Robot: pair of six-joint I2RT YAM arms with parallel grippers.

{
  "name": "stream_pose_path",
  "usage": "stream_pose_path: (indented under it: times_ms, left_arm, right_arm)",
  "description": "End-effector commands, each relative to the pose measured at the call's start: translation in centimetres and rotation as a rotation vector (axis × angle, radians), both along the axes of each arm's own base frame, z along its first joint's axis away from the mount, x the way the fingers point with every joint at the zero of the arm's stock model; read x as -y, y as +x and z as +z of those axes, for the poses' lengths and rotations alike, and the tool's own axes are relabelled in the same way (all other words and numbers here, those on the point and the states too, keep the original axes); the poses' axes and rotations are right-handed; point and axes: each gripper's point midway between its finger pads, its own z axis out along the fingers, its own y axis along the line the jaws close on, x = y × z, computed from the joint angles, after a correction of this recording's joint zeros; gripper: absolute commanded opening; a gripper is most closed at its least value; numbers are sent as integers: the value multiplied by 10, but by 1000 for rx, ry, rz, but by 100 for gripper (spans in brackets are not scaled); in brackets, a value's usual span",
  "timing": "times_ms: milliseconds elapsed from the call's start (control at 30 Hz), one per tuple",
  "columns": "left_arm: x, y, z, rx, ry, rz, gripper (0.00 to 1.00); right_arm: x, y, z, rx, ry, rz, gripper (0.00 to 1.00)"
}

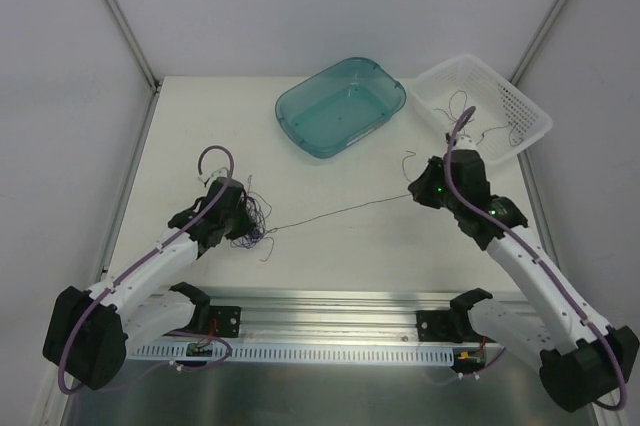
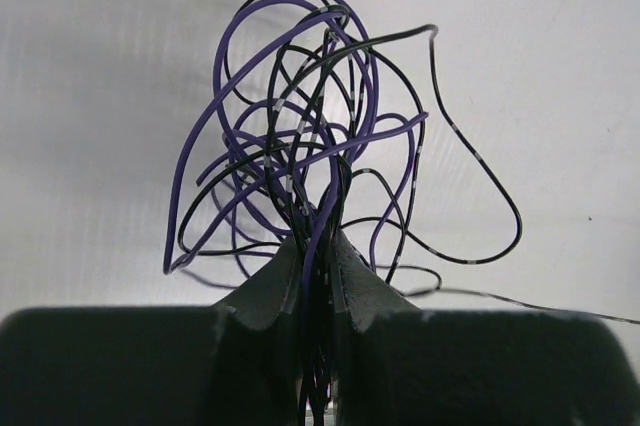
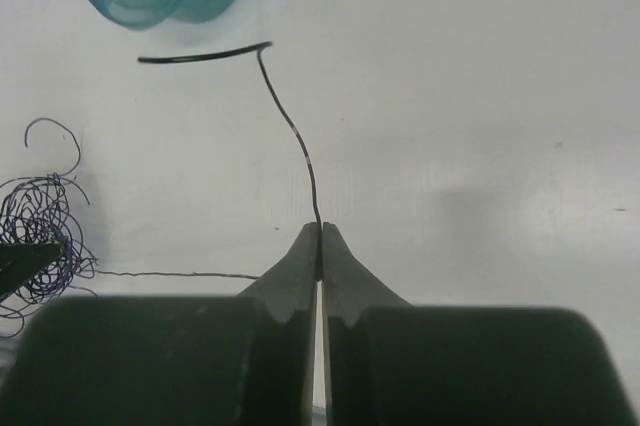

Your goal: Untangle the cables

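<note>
A knot of thin purple and black cables (image 1: 252, 221) sits at the left of the table. My left gripper (image 1: 240, 214) is shut on this bundle; in the left wrist view the strands (image 2: 310, 136) fan out from between the closed fingers (image 2: 320, 241). My right gripper (image 1: 417, 189) is shut on a single black cable (image 3: 290, 126), whose free end curls beyond the fingertips (image 3: 320, 231). This strand (image 1: 340, 210) runs taut across the table from the knot to the right gripper. The knot also shows at the left of the right wrist view (image 3: 40, 226).
A teal plastic tub (image 1: 341, 106) stands at the back centre. A white mesh basket (image 1: 530, 111) at the back right holds a few separate cables (image 1: 470, 111). The table's metal rail (image 1: 330, 321) runs along the near edge.
</note>
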Motion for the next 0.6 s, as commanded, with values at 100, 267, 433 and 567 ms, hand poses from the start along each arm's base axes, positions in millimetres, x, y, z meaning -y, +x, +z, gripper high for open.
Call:
stream_pose_path:
  times_ms: [100, 267, 433, 567]
  left_arm:
    - [-17, 11, 2, 4, 93, 33, 5]
    - [-25, 11, -4, -11, 122, 56, 6]
    - [-23, 11, -3, -21, 96, 59, 29]
    - [-11, 17, 23, 57, 30, 5, 54]
  right_arm:
    - [86, -24, 92, 120, -228, -81, 1]
    - [112, -34, 167, 243, -236, -159, 1]
    - [107, -32, 200, 309, -208, -129, 1]
    - [72, -24, 175, 228, -90, 14, 1]
